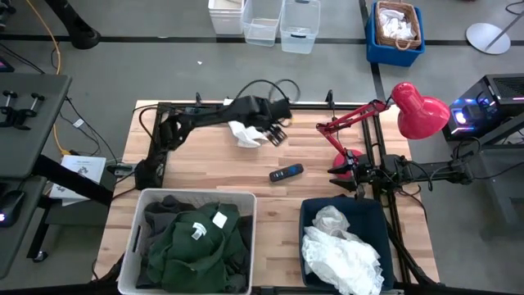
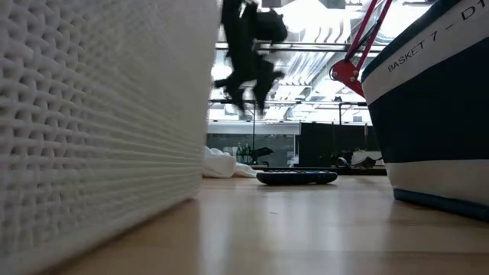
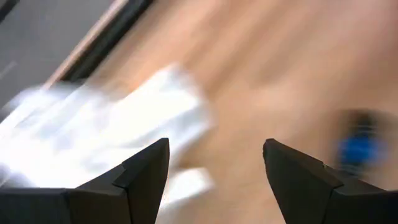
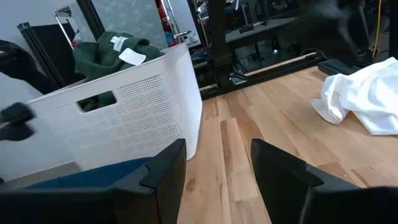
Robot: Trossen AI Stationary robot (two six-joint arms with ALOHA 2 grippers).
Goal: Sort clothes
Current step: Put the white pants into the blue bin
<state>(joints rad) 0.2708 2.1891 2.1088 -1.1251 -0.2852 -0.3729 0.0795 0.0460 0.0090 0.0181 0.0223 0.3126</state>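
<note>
A white garment (image 1: 245,133) lies crumpled on the wooden table near its far edge; it also shows in the low view (image 2: 223,163), the left wrist view (image 3: 106,118) and the right wrist view (image 4: 367,93). My left gripper (image 1: 276,136) hangs open above the table just right of the garment (image 3: 214,146), touching nothing. A dark green garment with white labels (image 1: 196,238) lies on dark grey ones in the white basket (image 1: 141,215). White clothes (image 1: 340,246) fill the blue basket (image 1: 309,211). My right gripper (image 4: 217,146) is open and empty by the blue basket's far edge (image 1: 344,182).
A black remote (image 1: 286,172) lies on the table between the white garment and the baskets. A red desk lamp (image 1: 417,108) stands at the far right. Black frame rails run along the table's far and right edges. Bare wood lies at mid-table.
</note>
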